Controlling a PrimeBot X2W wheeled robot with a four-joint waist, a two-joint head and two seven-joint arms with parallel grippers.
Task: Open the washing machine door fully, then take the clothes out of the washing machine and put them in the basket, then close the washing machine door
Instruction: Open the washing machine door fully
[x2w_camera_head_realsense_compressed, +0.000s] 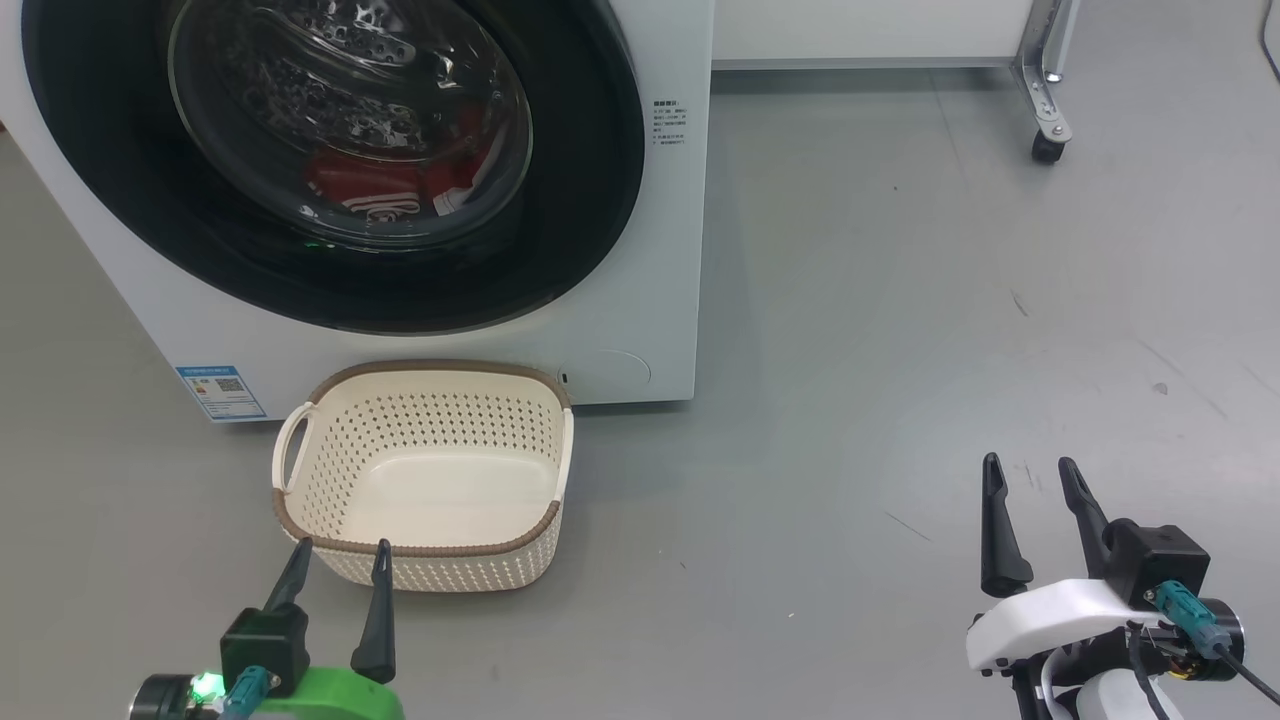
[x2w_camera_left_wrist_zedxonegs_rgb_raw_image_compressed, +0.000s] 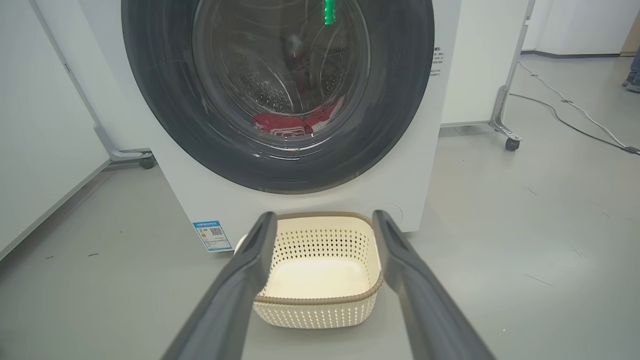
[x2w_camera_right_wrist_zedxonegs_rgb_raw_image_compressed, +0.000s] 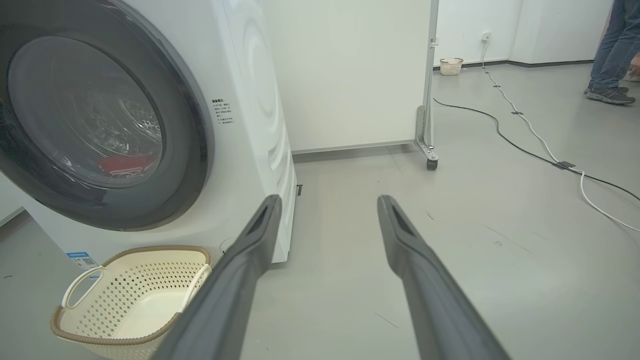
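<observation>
The white washing machine (x2w_camera_head_realsense_compressed: 660, 200) stands ahead with its round black-rimmed door (x2w_camera_head_realsense_compressed: 590, 200) closed flat against the front. Through the glass, red clothes (x2w_camera_head_realsense_compressed: 365, 190) with white stripes lie at the bottom of the drum. A cream perforated basket (x2w_camera_head_realsense_compressed: 300, 520) with nothing in it sits on the floor just before the machine. My left gripper (x2w_camera_head_realsense_compressed: 340, 548) is open, its tips at the basket's near rim. My right gripper (x2w_camera_head_realsense_compressed: 1030, 465) is open over bare floor, well to the right of the machine. The left wrist view faces the door (x2w_camera_left_wrist_zedxonegs_rgb_raw_image_compressed: 400, 100), clothes (x2w_camera_left_wrist_zedxonegs_rgb_raw_image_compressed: 270, 122) and basket (x2w_camera_left_wrist_zedxonegs_rgb_raw_image_compressed: 320, 312).
A white partition on a metal frame with a caster (x2w_camera_head_realsense_compressed: 1047, 148) stands behind and to the right of the machine. Cables (x2w_camera_right_wrist_zedxonegs_rgb_raw_image_compressed: 525, 130) trail across the grey floor farther right. A person's legs and shoes (x2w_camera_right_wrist_zedxonegs_rgb_raw_image_compressed: 610, 92) are at the far right of the room.
</observation>
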